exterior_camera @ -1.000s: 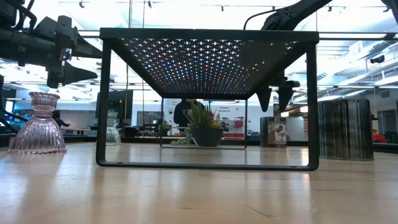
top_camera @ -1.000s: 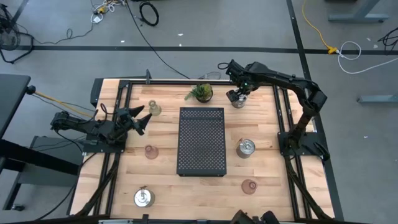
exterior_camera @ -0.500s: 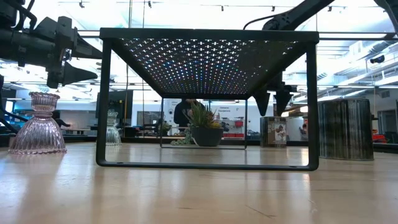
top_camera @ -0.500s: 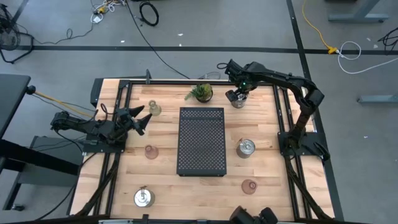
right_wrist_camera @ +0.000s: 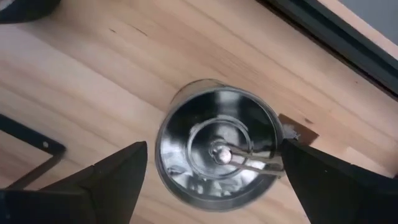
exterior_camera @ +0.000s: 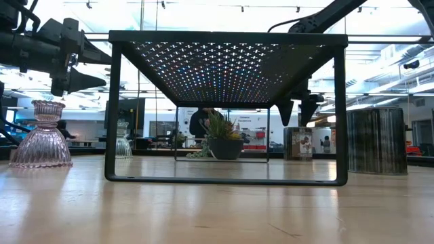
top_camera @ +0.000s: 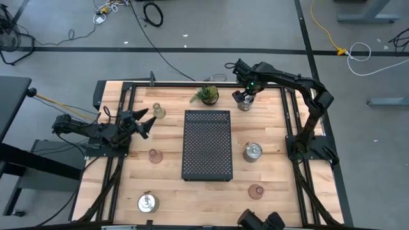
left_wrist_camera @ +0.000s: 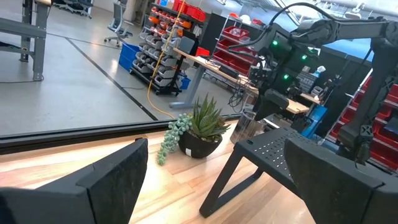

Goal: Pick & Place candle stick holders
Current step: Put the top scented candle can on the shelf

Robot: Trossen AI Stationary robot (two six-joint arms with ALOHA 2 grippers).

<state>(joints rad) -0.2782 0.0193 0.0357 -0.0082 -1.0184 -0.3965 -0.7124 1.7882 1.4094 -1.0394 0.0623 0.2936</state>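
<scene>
A silver holder [top_camera: 245, 102] stands on its base at the table's far right, beside the potted plant [top_camera: 206, 96]. My right gripper [top_camera: 243, 96] hovers just above it, open, fingers pointing down; in the right wrist view the fingers [right_wrist_camera: 124, 174] flank the holder [right_wrist_camera: 217, 149] without touching. Two more silver holders stand at the right [top_camera: 253, 152] and near left [top_camera: 147, 202]. A clear-greenish glass cup [top_camera: 158, 111] and two pinkish cups [top_camera: 154, 155], [top_camera: 256, 190] stand on the wood. My left gripper [top_camera: 143, 121] waits open at the left, above the table.
The black perforated tray [top_camera: 207, 145] stands on legs in the table's middle. The plant sits just left of the right gripper. Black frame rails [top_camera: 291, 121] run along the table's sides. Something dark [top_camera: 259, 221] shows at the near edge.
My right gripper has sunk a little toward the silver holder at the far right and stays open. Something dark has shifted a little at the table's near edge.
</scene>
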